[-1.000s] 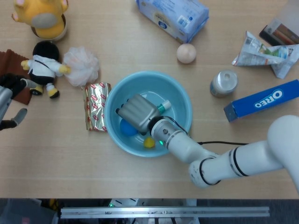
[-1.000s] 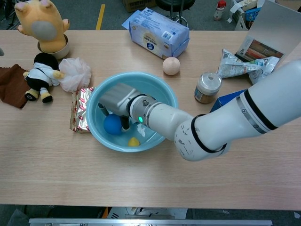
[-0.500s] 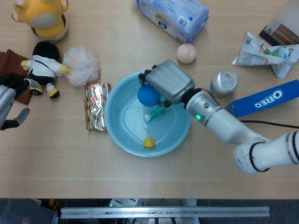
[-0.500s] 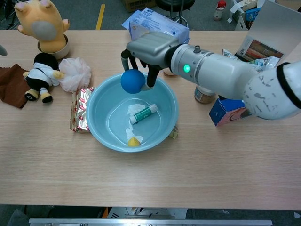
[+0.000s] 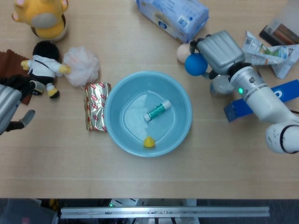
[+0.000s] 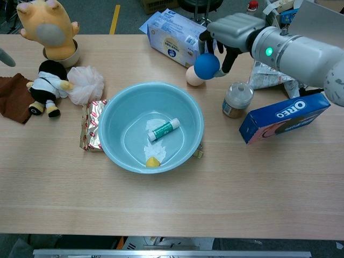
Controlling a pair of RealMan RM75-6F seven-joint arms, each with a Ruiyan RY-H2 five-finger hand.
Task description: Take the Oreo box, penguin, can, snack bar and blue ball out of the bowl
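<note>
Pale wooden table [image 6: 172, 199] carries the bowl [image 6: 113, 145]; the right hand [image 6: 232, 29] grips the blue ball [image 6: 207, 65] aloft beside the can [image 6: 236, 100], near the Oreo box [image 6: 283, 115]. At the head view's left edge, the left hand [image 5: 9, 109] seems empty, though its fingers are hard to judge

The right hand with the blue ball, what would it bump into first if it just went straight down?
Probably the peach-coloured ball just below the blue ball that the right hand holds, or bare table beside it; depth is hard to judge.
</note>
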